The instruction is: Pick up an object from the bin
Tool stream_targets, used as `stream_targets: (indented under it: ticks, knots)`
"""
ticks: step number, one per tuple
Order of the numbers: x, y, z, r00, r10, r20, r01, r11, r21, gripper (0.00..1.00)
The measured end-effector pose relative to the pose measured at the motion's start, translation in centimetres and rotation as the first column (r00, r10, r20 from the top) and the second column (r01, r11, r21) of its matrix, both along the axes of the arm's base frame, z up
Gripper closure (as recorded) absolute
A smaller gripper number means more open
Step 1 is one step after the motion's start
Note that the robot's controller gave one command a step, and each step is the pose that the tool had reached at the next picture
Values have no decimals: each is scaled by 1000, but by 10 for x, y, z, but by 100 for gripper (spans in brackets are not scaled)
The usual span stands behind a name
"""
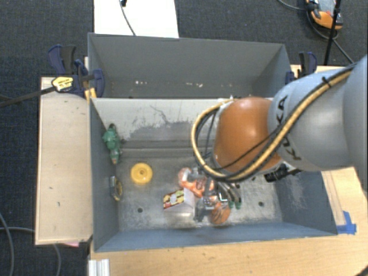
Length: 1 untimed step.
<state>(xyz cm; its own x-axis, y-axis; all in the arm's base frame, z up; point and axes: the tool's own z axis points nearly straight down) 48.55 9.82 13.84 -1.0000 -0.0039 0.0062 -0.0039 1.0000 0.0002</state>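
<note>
A small heap is recorded at the front middle of the bin [155, 132] floor, just short of the front wall, and the gripper [207, 203] is lowered into its right part. Nearest to the gripper, an orange-and-white piece [187, 178] is noted on the heap's rear side and a brown-orange rounded piece [221, 214] on its front right; neither shows a long axis that can be read. At the heap's left, a yellow, red and white packet [174, 199] is laid flat, with its long axis running from front left to rear right. It cannot be told whether the gripper is open or closed, nor whether any piece is gripped, since the wrist's orange cover [244, 132] and looped cables [201, 145] are placed above it. Bare floor is observed to the right of the heap as far as the right wall, and across the rear half of the bin. To the left, well apart from the heap, a yellow disc [141, 173] is lying flat. Against the left wall a green figure [111, 143] is found, long axis along the wall, and nearer the front a small olive piece [117, 188].
</note>
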Motion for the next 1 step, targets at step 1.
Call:
stream_targets:
  ticks: [1]
  knots:
    - [2, 0, 4, 1000, -4, 8, 4, 1000, 1, 0]
